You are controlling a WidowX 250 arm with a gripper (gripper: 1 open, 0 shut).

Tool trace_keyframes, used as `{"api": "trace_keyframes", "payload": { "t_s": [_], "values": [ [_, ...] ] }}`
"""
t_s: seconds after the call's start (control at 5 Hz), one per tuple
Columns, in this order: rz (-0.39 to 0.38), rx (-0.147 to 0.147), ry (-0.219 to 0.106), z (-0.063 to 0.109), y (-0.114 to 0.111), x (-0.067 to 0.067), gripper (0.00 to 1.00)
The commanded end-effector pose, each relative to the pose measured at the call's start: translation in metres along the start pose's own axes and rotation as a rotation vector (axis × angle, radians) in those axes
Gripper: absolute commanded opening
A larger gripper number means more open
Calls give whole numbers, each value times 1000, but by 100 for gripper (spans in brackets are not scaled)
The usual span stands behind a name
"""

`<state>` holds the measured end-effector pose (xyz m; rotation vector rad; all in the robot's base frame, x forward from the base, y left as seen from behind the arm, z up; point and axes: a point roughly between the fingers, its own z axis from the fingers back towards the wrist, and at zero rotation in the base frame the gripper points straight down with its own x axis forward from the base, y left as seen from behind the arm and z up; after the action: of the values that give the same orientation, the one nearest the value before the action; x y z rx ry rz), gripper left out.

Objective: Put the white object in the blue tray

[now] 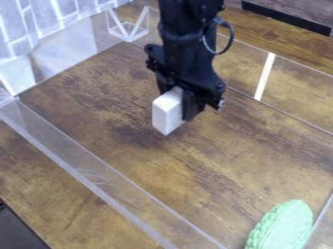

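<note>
White block in the grip, blue tray out of sight

The white block (166, 112) sits right at the mouth of the gripper (186, 95), between the fingers, and its pale face juts out past them toward the camera and slightly to the picture's left. That face is taller than it is wide; the block's depth runs back among the dark fingers, so I cannot tell for certain which way its true long axis lies. It looks close to upright, with a slight lean.

The gripper is closed on the block, drawn in only as far as the block's width allows. The dark fingers hide the contact at the back. The block appears to be clear of the wooden tabletop (97, 107), though the height of the gap is hard to judge from this angle.

The green bumpy oval (279, 227) lies well apart from the gripper, nearer the camera and toward the picture's right. No blue tray shows, so its direction from the gripper cannot be told. The pick seems done; carrying and lowering remain. The coming move likely calls for a steady grip, since the jutting end could catch the tray's rim on the way in.
</note>
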<state>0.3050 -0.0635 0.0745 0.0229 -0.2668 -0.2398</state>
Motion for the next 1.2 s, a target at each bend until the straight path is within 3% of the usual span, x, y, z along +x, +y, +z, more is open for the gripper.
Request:
{"api": "trace_keyframes", "payload": {
  "t_s": [0.0,0.6,1.0],
  "values": [
    [4,-4,-76,14,-2,4,0],
    [37,-34,-70,5,-16,-2,0],
    [46,-36,-31,-9,-14,-4,0]
  ]
}}
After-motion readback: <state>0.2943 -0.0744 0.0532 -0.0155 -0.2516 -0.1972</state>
